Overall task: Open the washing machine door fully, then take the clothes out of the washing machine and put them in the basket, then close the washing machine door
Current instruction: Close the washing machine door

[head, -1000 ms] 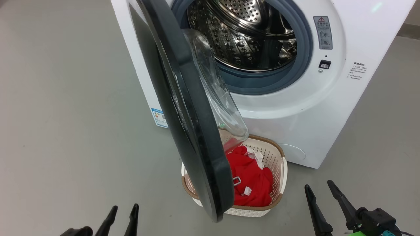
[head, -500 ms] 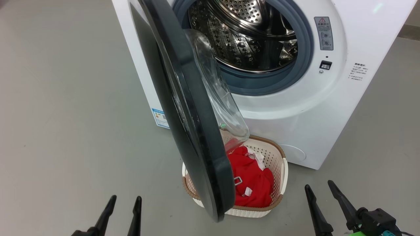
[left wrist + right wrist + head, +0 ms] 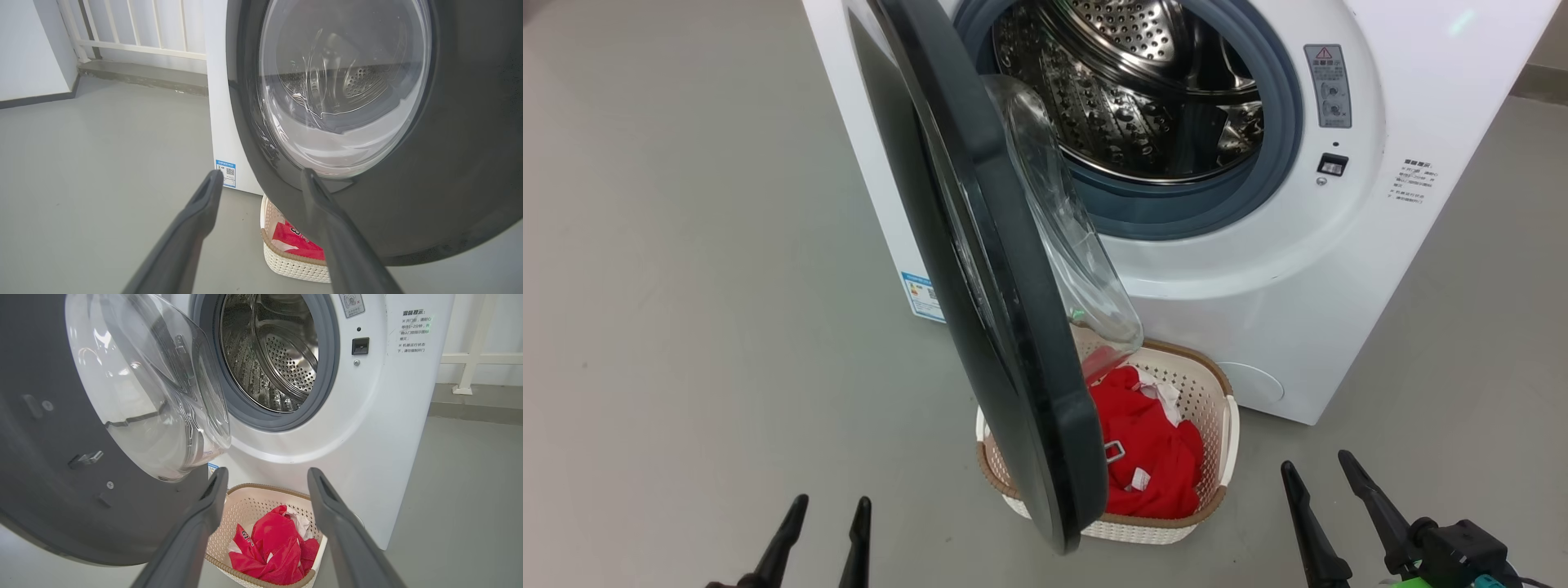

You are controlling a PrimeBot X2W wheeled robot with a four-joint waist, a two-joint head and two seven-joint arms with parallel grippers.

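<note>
Left fingers (image 3: 783, 535) and right fingers (image 3: 1305, 523) wide apart, empty; crumpled red clothes (image 3: 1147, 457) in perforated basket (image 3: 1205, 394)

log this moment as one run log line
washing machine door: open | drum: no clothes seen | clothes: in basket | left gripper: open, empty | right gripper: open, empty | left to do: close door

You see the left gripper (image 3: 832, 497) sit a little farther up the head view now; the camera perhaps tilts slightly.
</note>
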